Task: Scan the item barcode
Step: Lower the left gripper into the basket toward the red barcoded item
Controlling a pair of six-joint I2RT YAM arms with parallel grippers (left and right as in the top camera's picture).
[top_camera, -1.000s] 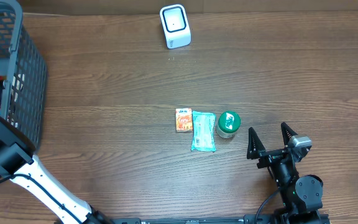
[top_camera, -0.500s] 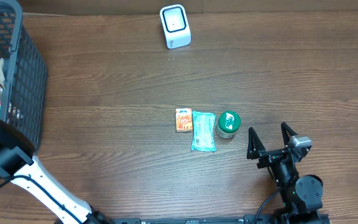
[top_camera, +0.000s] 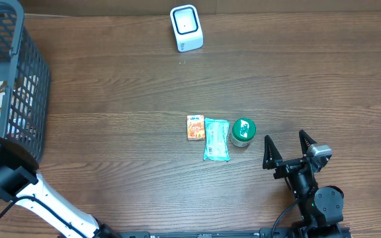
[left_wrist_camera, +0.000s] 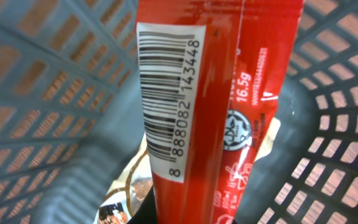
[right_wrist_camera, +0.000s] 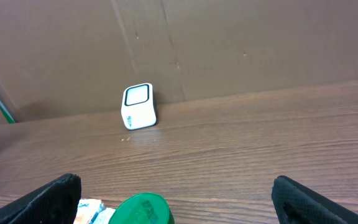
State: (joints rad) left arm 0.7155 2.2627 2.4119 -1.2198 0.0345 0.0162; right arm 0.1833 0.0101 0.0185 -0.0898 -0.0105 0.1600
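Red foil sachet [left_wrist_camera: 219, 93] with a white barcode label [left_wrist_camera: 166, 93] is held up above the grey plastic mesh basket [top_camera: 25, 59] at the table's left end, its lower end clenched in the left gripper [left_wrist_camera: 160, 218]. The right gripper [top_camera: 285, 139] rests near the front edge, jaws spread wide and empty, just beside a green-lidded jar [top_camera: 243, 131], a teal wrapper [top_camera: 216, 139] and a small orange box [top_camera: 195, 127]. A white box-shaped scanner [top_camera: 186, 28] stands well apart at the far edge.
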